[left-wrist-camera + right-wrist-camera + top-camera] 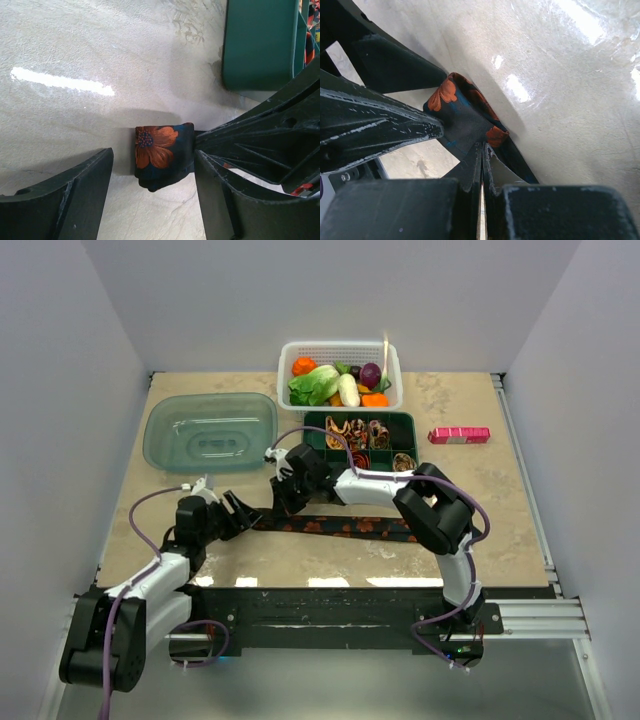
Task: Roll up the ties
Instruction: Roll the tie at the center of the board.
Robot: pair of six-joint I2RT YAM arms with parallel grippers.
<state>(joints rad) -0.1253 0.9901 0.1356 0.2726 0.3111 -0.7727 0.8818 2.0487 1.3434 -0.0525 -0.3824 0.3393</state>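
A long black tie with orange flowers point(345, 528) lies flat across the near middle of the table. Its left end is folded into a small start of a roll point(161, 154), also seen in the right wrist view point(462, 115). My left gripper point(238, 514) is open, and the folded end sits between its fingers point(75, 195) without being squeezed. My right gripper point(288, 492) is shut, its fingertips point(482, 155) pinched on the tie's fabric right at the fold. Several small rolled ties point(357, 432) sit in a green tray point(405, 423).
A white basket of toy vegetables point(340, 372) stands at the back. A teal plastic lid point(210, 430) lies at the back left. A pink box point(459, 435) lies at the right. The green tray's corner point(257, 45) is close beyond the two grippers.
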